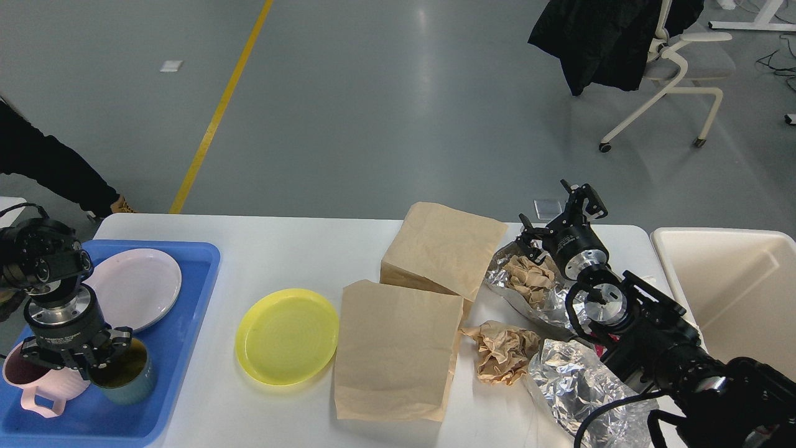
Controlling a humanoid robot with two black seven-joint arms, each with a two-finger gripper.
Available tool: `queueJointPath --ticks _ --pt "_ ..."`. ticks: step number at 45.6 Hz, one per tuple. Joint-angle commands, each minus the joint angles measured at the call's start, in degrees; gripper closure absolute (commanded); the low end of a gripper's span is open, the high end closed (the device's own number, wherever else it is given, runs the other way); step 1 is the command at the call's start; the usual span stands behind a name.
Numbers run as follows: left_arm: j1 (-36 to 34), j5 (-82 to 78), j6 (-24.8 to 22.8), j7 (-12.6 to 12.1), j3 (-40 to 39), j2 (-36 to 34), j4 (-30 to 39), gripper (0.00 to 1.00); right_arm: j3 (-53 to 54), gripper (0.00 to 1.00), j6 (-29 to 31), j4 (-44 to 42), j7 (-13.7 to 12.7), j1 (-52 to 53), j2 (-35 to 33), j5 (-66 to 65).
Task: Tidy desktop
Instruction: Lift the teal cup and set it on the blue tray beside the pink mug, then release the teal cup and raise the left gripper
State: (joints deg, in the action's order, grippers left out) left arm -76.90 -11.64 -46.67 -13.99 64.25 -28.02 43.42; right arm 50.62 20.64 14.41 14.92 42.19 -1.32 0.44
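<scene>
Right now your left gripper (78,361) sits low over the blue tray (186,298) at the left end of the desktop (280,255), fingers spread around the rim of the teal cup (127,373), which stands tilted beside the pink mug (31,386). Whether those fingers are clamped on the rim or just resting on it, you cannot tell from this angle. A pale plate (134,289) lies in the tray just behind.

You appear to be in the placing step for the cup: it is inside the tray, so the dishes side is nearly sorted. Your next move probably calls for letting the cup settle upright, finishing the release cleanly, and lifting clear without knocking the mug.

Then the yellow plate (287,336) waits on the bare desktop just beside the tray. Your right gripper (556,214) hovers with its fingers spread wide and empty, above the foil (572,379) and crumpled paper (504,354), near two brown paper bags (398,348). That rubbish likely belongs in the cream bin (727,286) at the right.
</scene>
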Motion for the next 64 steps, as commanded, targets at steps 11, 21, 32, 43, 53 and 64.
queueJointPath --ticks 11,21,32,43,53,64 --pt "-3.6 -0.1 -4.8 -0.1 0.8 -1.0 0.7 0.19 0.0 0.0 -0.1 0.0 -0.1 0.0 0.0 0.0" --pt "-12.8 -0.1 -8.3 -0.1 1.3 -5.2 1.4 0.18 0.0 0.0 0.0 0.0 0.0 0.0 0.0 0.0" --pt "-29.8 0.1 -8.3 1.0 4.8 -8.6 5.3 0.18 0.0 0.0 0.0 0.0 0.0 0.0 0.0 0.0" --pt "-43.6 1.4 -8.3 2.2 9.4 -4.1 16.3 0.19 0.0 0.0 0.0 0.0 -0.1 0.0 0.0 0.0" --pt "-46.9 5.6 -5.9 6.6 11.4 3.5 23.1 0.2 0.0 0.0 0.0 0.0 0.0 0.0 0.0 0.0" --pt "-48.3 8.1 -5.5 6.6 11.3 7.3 23.3 0.19 0.0 0.0 -0.1 0.0 0.0 0.0 0.0 0.0"
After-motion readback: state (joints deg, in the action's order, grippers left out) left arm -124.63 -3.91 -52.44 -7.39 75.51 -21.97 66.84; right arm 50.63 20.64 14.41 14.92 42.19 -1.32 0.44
